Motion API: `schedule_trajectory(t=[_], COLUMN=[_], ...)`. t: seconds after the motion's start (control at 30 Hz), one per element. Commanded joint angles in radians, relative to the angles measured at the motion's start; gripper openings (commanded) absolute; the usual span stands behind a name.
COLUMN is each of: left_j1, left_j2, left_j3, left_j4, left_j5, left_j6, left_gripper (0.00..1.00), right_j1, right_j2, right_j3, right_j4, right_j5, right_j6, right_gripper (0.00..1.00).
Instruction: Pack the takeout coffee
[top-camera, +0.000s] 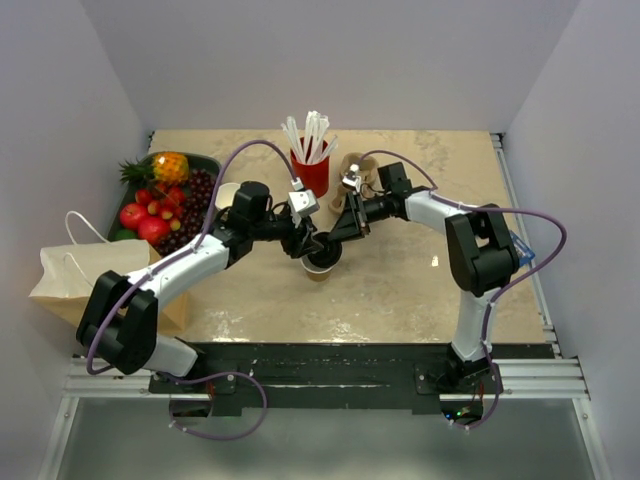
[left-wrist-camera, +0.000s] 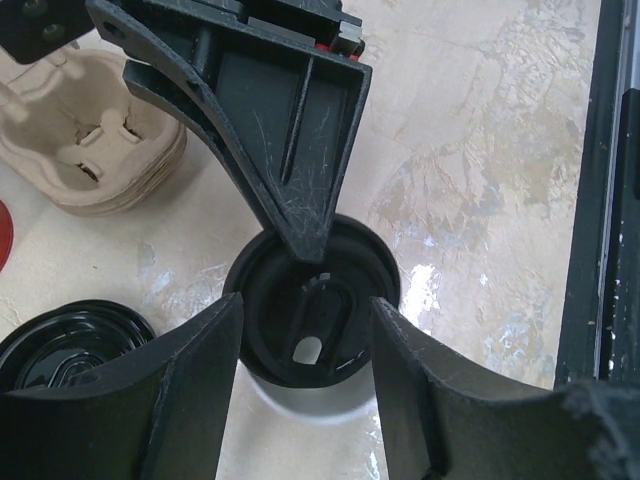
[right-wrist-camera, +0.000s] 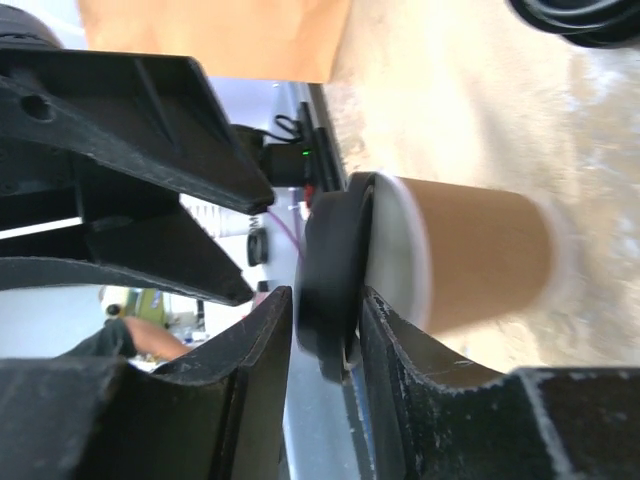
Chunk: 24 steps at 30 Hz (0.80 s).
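Tan kraft paper forms the single takeout coffee (right-wrist-camera: 480, 255), a small cup with a round black plastic lid, standing mid-table on the marbled beige table (top-camera: 420, 290) between two grippers. Over its lid the left gripper (left-wrist-camera: 305, 370) hovers with its jaws spread and empty. The right gripper (right-wrist-camera: 325, 330) straddles the lid's rim, one finger on each side; whether it presses I cannot tell. Nearby lie one loose flat black lid (left-wrist-camera: 70, 345), one moulded pulp cup carrier (left-wrist-camera: 90, 150), one red cup (top-camera: 312, 175) of white straws (top-camera: 310, 135), one lidless tan cup (top-camera: 228, 193) and one brown paper bag (top-camera: 75, 275).
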Motion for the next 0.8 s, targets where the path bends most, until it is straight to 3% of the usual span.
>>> schedule_trajectory(t=[0.0,0.77], left_j1=[-0.007,-0.007], left_j2=[0.003,-0.003], left_j3=[0.002,-0.020], left_j4=[0.062,0.040], left_j5=[0.021,0.031], left_j6=[-0.007,0.010], left_gripper=[0.57,0.56], right_j1=[-0.009,-0.011], right_j2=[-0.012,-0.023], right_j3=[0.034,0.097], right_j4=[-0.064,-0.247], right_j5=[0.056,0.157], right_j6=[-0.078,-0.281], right_gripper=[0.38,0.40])
